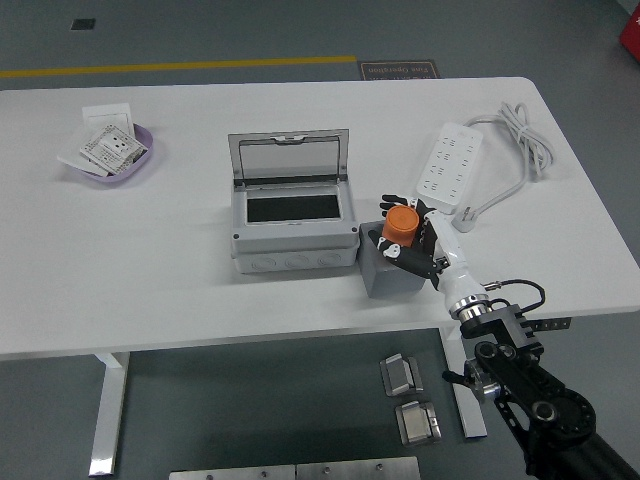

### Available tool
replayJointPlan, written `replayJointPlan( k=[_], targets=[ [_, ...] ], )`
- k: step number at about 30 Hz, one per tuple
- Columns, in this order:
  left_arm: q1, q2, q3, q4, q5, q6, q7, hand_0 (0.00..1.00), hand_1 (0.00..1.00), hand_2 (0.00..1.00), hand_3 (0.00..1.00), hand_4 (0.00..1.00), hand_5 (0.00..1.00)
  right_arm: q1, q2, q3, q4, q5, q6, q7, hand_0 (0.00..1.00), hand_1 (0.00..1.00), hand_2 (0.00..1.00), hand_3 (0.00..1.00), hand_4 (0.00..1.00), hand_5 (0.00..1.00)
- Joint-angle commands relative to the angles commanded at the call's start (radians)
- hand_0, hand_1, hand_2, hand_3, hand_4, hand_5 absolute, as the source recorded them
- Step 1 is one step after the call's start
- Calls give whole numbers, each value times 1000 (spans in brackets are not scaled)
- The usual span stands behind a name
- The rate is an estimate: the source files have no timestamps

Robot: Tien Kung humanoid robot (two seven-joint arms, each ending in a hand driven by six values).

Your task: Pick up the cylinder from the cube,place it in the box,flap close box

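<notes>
An orange cylinder (402,224) stands upright over the grey cube (385,275), which sits just right of the grey box (293,232). My right hand (406,232) comes in from the lower right and has its fingers curled around the cylinder, thumb at its near side. The box's clear flap lid (290,157) stands open at the back, showing a dark opening. Whether the cylinder still touches the cube's top is hidden by my fingers. The left arm does not show.
A white power strip (447,170) with its coiled cable (520,140) lies right of the box. A purple dish (112,153) of white packets sits at the far left. The table's near edge (300,340) runs just below the cube.
</notes>
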Motion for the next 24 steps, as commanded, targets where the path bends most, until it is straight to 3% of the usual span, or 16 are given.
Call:
replayJointPlan(
  k=[1, 6, 7, 12, 13, 24],
  targets=[
    [0, 0, 2, 0, -2, 0, -1, 734, 746, 719, 774, 754, 459, 1, 0, -1, 0, 0, -1, -1, 751, 716, 667, 621, 546, 2],
    [-1, 0, 3, 0, -4, -1, -3, 734, 746, 719, 774, 754, 459, 6, 0, -6, 1, -3, -13, -11, 751, 716, 667, 621, 546, 2],
    [-1, 0, 4, 0, -4, -1, -3, 734, 747, 718, 773, 753, 458, 8, 0, -7, 1, -6, -16, -13, 726, 678, 624, 610, 422, 2],
    [-1, 0, 9, 0, -10, -3, -7, 734, 747, 718, 773, 753, 458, 13, -1, -10, 0, -15, -28, -23, 726, 678, 624, 610, 422, 2],
    [-1, -1, 10, 0, -11, -3, -8, 734, 746, 718, 772, 753, 457, 14, -1, -11, 0, -15, -29, -24, 688, 610, 569, 611, 399, 2],
    [-2, -2, 14, 0, -18, -4, -16, 733, 746, 717, 773, 753, 457, 25, -6, -20, 2, -10, -32, -37, 650, 558, 515, 610, 406, 2]
  ],
)
